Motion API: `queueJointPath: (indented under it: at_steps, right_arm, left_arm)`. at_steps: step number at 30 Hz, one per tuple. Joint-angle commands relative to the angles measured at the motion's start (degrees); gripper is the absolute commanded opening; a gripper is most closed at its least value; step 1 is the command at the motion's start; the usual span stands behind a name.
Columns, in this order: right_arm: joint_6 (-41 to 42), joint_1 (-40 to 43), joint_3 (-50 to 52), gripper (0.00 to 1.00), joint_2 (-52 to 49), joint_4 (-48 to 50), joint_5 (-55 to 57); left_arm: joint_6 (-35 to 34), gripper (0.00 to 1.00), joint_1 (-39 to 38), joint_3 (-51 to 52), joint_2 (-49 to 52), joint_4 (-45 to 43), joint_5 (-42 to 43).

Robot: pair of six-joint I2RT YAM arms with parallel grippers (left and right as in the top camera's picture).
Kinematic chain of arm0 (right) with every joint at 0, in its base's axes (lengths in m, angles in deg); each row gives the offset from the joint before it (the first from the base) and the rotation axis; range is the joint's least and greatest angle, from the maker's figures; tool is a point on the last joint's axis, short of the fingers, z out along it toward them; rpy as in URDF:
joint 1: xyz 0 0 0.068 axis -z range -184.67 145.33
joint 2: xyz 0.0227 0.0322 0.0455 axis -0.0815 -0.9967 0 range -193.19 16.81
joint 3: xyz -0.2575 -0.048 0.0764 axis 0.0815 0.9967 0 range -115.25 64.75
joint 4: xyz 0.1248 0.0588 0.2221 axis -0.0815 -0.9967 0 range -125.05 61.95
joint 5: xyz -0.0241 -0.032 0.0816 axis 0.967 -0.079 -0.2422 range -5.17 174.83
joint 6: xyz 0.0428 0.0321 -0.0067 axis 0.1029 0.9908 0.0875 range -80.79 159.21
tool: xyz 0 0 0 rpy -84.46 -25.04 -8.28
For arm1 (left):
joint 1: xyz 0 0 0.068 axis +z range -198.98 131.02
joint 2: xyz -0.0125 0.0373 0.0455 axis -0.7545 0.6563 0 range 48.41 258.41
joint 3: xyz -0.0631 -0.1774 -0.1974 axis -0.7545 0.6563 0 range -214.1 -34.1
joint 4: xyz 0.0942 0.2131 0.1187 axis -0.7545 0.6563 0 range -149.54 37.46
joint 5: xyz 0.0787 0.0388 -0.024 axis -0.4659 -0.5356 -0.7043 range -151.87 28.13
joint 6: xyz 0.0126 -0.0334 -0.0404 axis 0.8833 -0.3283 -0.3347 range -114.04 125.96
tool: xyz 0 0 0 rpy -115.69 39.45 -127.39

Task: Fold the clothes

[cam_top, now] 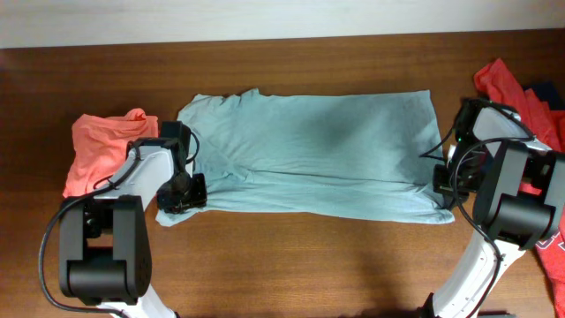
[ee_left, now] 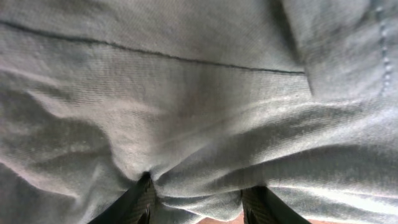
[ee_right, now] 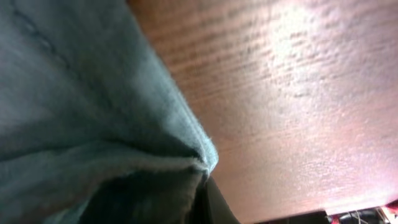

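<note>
The pale grey-blue T-shirt (cam_top: pixel 318 150) lies spread sideways across the table, with its near part doubled over along a crease. My left gripper (cam_top: pixel 181 196) is at the shirt's front left corner. In the left wrist view, its two dark fingers (ee_left: pixel 199 205) have a bunched fold of the grey-blue cloth (ee_left: pixel 186 93) lying between them. My right gripper (cam_top: pixel 446 181) is at the shirt's front right edge. In the right wrist view, cloth (ee_right: pixel 74 112) drapes over the jaws (ee_right: pixel 202 202) and only one dark finger shows, pressed against the hem.
A coral-orange shirt (cam_top: pixel 101 146) lies bunched at the left, just beyond my left arm. A red shirt (cam_top: pixel 512 88) and a navy one (cam_top: pixel 547 97) are heaped at the right edge. Brown wooden table (cam_top: pixel 309 265) shows in front of the shirt and in the right wrist view (ee_right: pixel 280 93).
</note>
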Motion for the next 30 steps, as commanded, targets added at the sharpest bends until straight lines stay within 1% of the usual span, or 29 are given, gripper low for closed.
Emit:
queueJointPath:
  at_steps: [1, 7, 12, 17, 20, 23, 25, 30]
  right_arm:
    - [1.77, 0.07, 1.88, 0.04, -0.50, 0.79, 2.38]
    - [1.97, 0.09, 1.99, 0.04, -0.50, -0.94, 2.38]
    - [2.43, 0.39, 2.12, 0.04, -0.50, -0.50, 2.23]
    - [3.08, 0.48, 1.55, 0.04, -0.46, 1.40, 1.73]
    - [3.08, 0.50, -0.07, 0.04, -0.46, 2.21, 1.75]
    - [3.06, 0.50, -1.79, 0.05, -0.46, 2.47, 1.75]
    - [3.06, 0.48, -2.58, 0.06, -0.46, 2.73, 1.75]
    - [3.04, 0.48, -2.78, 0.07, -0.46, 2.69, 1.75]
  left_arm:
    - [-0.92, 0.45, 0.35, 10.78, 9.73, 2.34, -1.25]
    - [-0.92, 0.45, 0.35, 10.78, 9.73, 2.36, -1.22]
    - [-0.90, 0.43, 0.35, 10.78, 9.73, 2.27, -1.29]
    - [-0.92, 0.32, 0.33, 9.88, 9.73, 1.68, -1.22]
    - [-0.20, 0.25, 0.02, 8.79, 9.33, 3.10, -0.35]
    - [4.59, 0.23, -0.46, 8.33, 9.18, 5.31, 3.56]
    - [4.87, 0.18, -0.46, 7.93, 9.18, 7.06, 3.54]
    - [4.87, 0.18, -0.46, 7.13, 9.18, 8.31, 4.63]
